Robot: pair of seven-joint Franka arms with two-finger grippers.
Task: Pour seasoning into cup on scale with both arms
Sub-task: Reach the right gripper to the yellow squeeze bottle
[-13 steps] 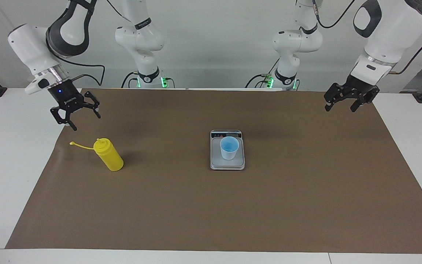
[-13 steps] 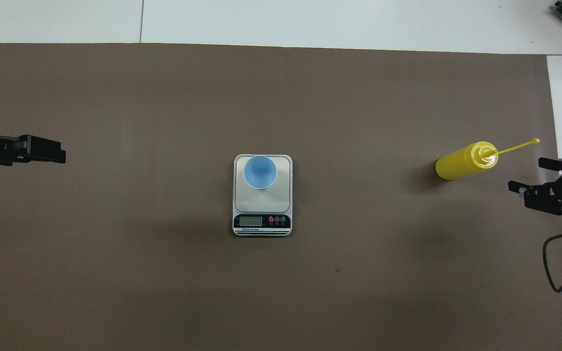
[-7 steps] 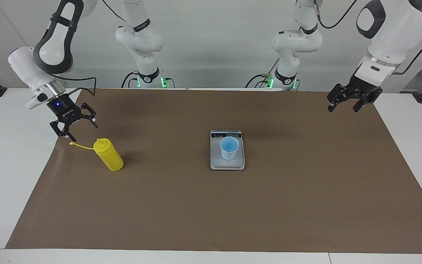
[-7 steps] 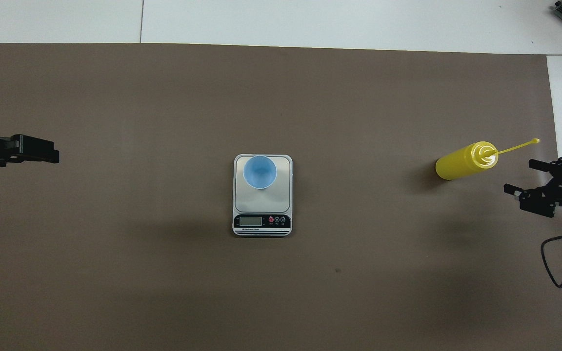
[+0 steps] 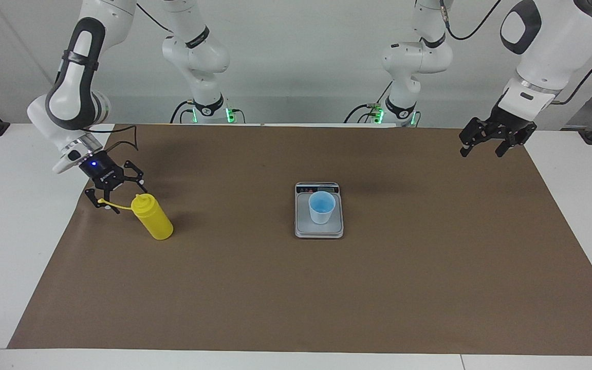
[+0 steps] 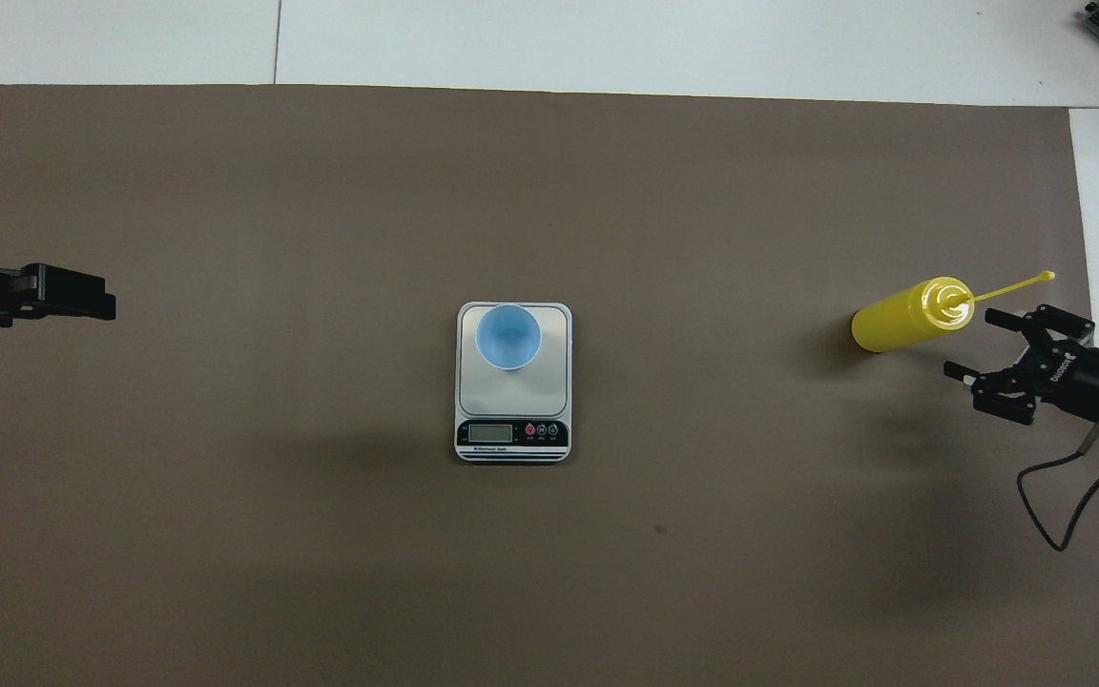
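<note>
The yellow seasoning bottle (image 5: 154,220) (image 6: 901,322) stands upright on the brown mat toward the right arm's end of the table, its thin strap sticking out from the cap. My right gripper (image 5: 123,197) (image 6: 969,342) is open, low beside the cap, with the strap passing outside its fingers and nothing held. The light blue cup (image 5: 321,207) (image 6: 508,336) stands on the grey scale (image 5: 319,229) (image 6: 511,393) at the middle of the mat. My left gripper (image 5: 481,152) (image 6: 107,299) waits open and empty, raised over the mat's edge at the left arm's end.
A brown mat (image 5: 296,293) (image 6: 321,534) covers most of the white table (image 5: 13,216). A black cable (image 6: 1055,515) loops down from the right wrist. The scale's display strip (image 6: 511,433) faces the robots.
My right gripper has come down and moved toward the bottle's cap, now beside the strap. The left gripper shifted slightly and then held still. Bottle, cup and scale have not moved.
</note>
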